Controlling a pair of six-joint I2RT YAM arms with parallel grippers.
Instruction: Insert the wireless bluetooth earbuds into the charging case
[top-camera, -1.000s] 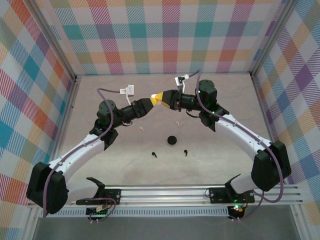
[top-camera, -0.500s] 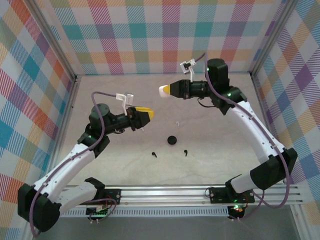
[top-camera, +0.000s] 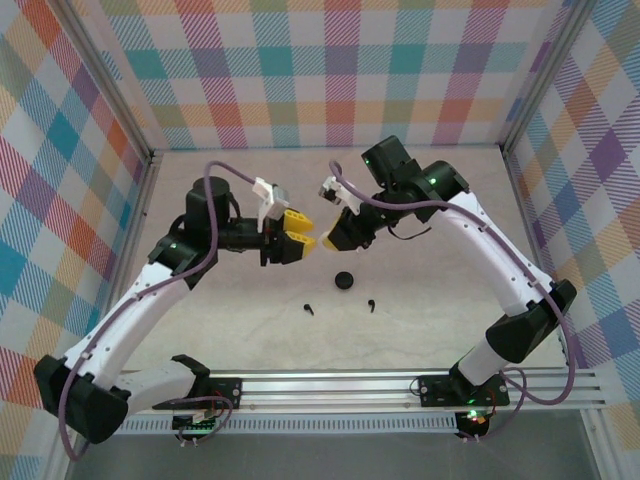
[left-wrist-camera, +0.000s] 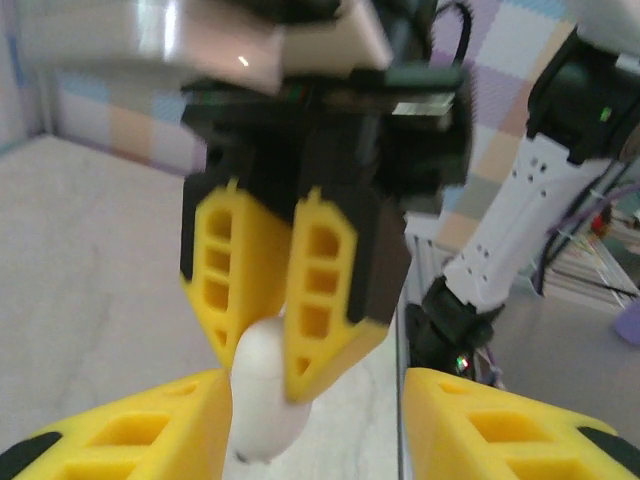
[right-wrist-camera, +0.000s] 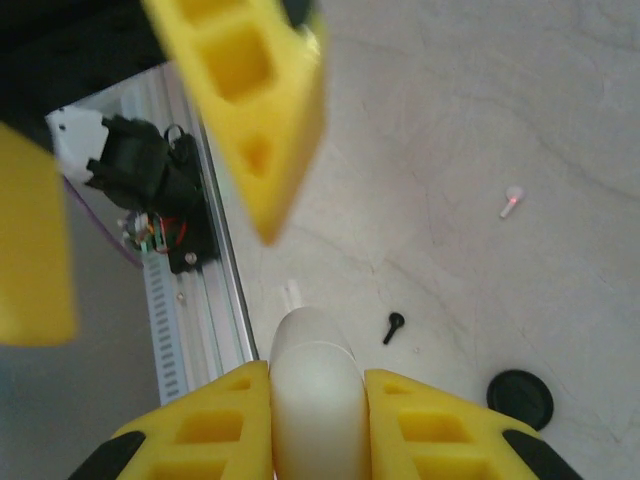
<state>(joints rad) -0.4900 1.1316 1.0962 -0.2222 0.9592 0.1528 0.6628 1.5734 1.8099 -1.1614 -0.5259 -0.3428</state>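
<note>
Charging case (right-wrist-camera: 312, 400) was pinched in the right end effector (left-wrist-camera: 268, 385), long axis directed toward the spread left end effector (top-camera: 300, 230) just beside it; a black earbud (top-camera: 308, 309) was seen at lower centre.

Left gripper (top-camera: 300, 229) and right gripper (right-wrist-camera: 317, 385), the latter clamping a white case (right-wrist-camera: 310, 350), crowded tip to tip in mid-air; bare table (top-camera: 240, 320) lay open around them.

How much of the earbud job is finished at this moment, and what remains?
Done: no earbud is visibly seated yet. In hand: the right gripper clamps the white case, with the open left gripper close beside it. Left: a black earbud, a second black earbud and a white earbud lie loose on the table.
</note>
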